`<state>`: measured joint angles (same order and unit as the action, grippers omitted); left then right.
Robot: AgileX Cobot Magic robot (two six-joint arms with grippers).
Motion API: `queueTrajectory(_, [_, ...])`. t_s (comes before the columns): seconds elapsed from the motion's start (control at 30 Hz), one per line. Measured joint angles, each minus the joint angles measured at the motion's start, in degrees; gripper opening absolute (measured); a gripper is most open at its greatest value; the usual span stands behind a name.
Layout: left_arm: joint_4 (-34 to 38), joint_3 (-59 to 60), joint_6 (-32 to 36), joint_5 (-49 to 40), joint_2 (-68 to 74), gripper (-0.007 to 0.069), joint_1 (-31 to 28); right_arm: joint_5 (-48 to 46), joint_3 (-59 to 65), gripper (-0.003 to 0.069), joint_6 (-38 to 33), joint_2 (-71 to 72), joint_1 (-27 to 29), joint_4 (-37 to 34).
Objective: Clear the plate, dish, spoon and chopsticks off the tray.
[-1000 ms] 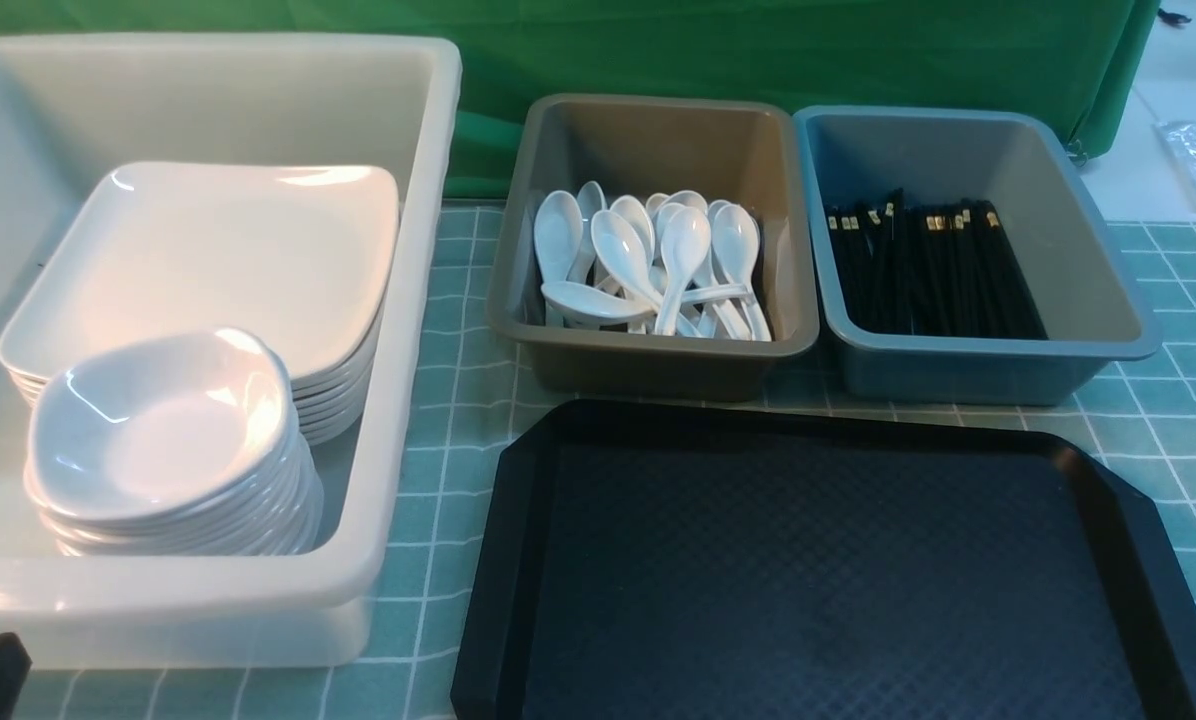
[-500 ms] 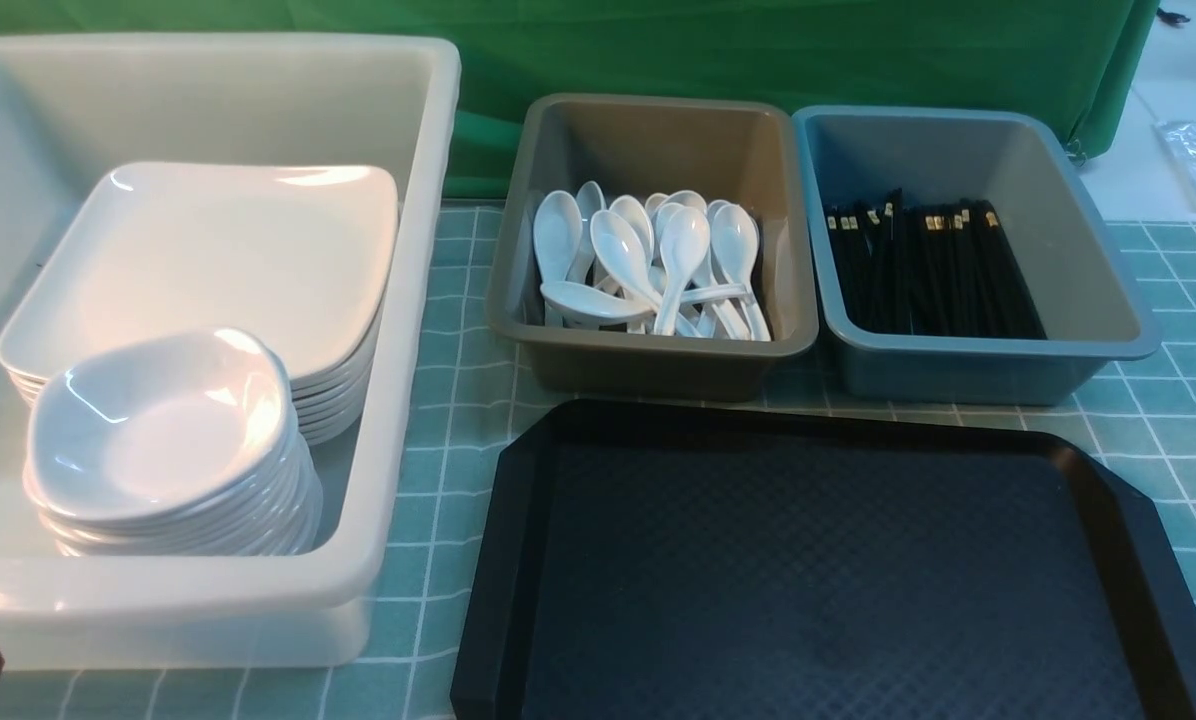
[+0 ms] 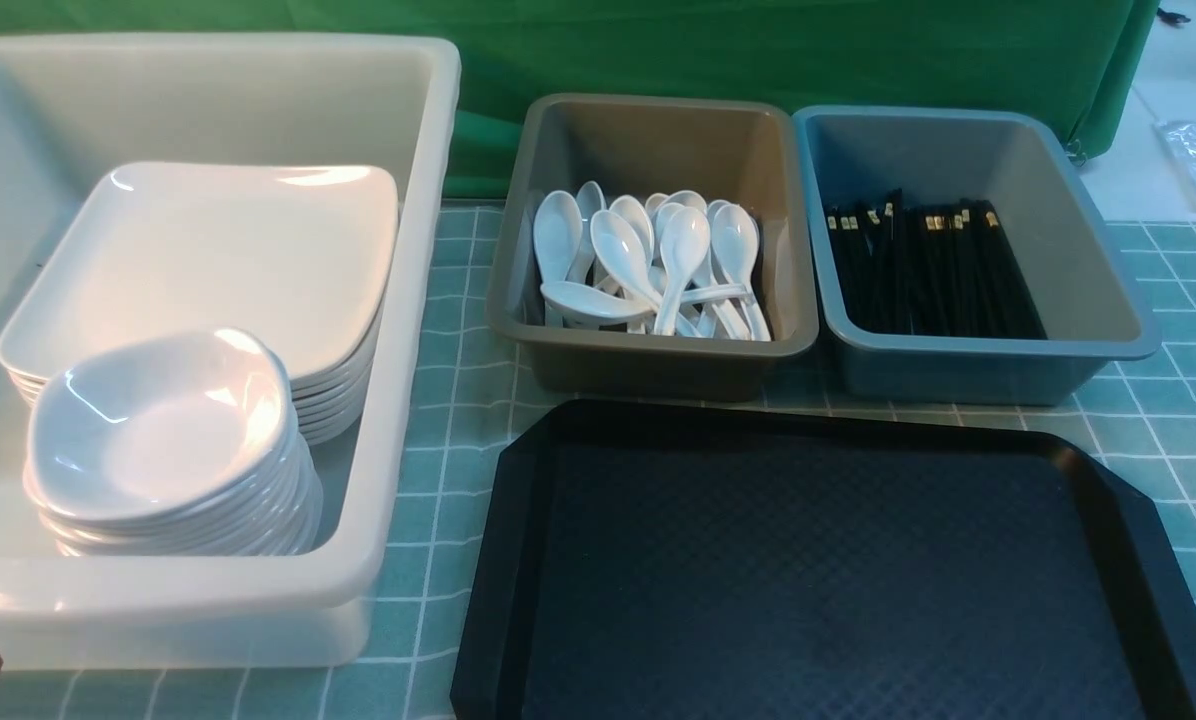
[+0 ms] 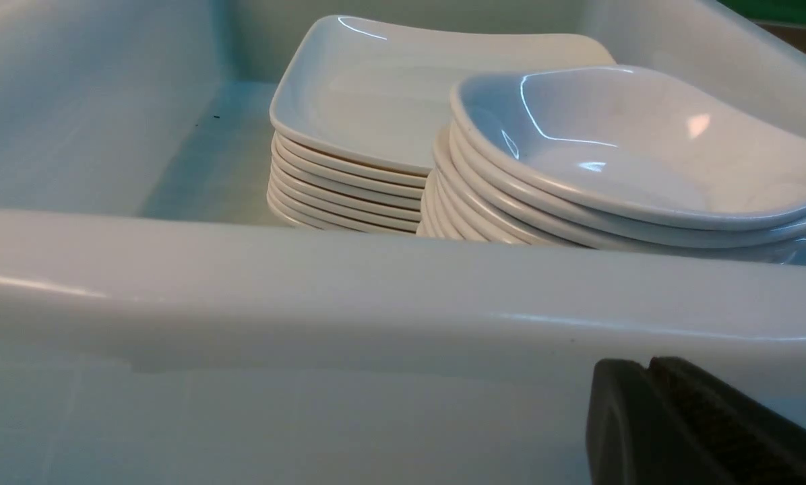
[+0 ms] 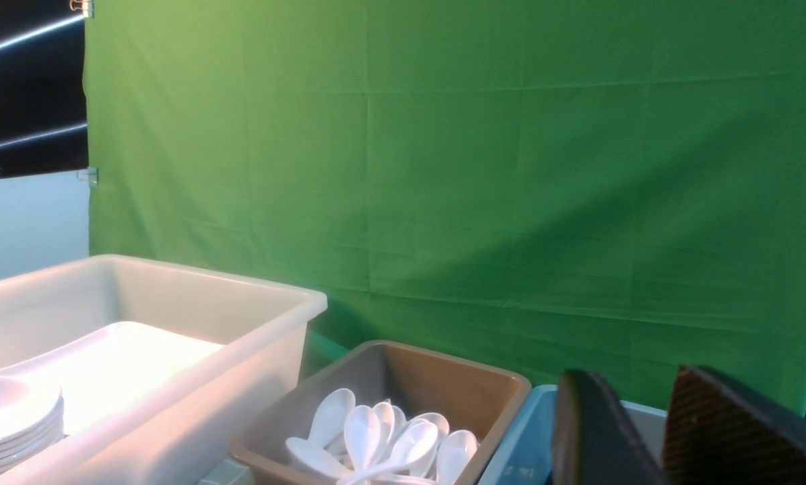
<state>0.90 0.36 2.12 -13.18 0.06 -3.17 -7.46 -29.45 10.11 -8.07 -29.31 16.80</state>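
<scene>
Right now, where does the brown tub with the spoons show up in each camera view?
Front view: brown tub, upper middle of the picture, touching or nearly touching the blue-grey tub.
Left wrist view: no spoons visible; only a brown sliver at the upper right edge, too little to confirm.
Right wrist view: lower middle of the picture, spoons inside.
Shared landmark: the white tub, in all three.

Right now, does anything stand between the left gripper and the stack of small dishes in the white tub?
Yes: the white tub's near wall rises between the left gripper and the dishes. Nothing visible covers the stack from above.
</scene>
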Motion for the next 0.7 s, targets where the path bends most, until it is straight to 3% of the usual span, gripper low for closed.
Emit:
queueTrajectory(0.5, [-0.17,0.00,0.00,0.00,0.00,0.0013,0.00,0.00,0.00,0.0238,0.00,0.00,0.00,0.00])
queueTrajectory(0.7, [-0.17,0.00,0.00,0.00,0.00,0.0013,0.00,-2.13,0.24,0.0238,4.31,0.12,0.00,-0.62])
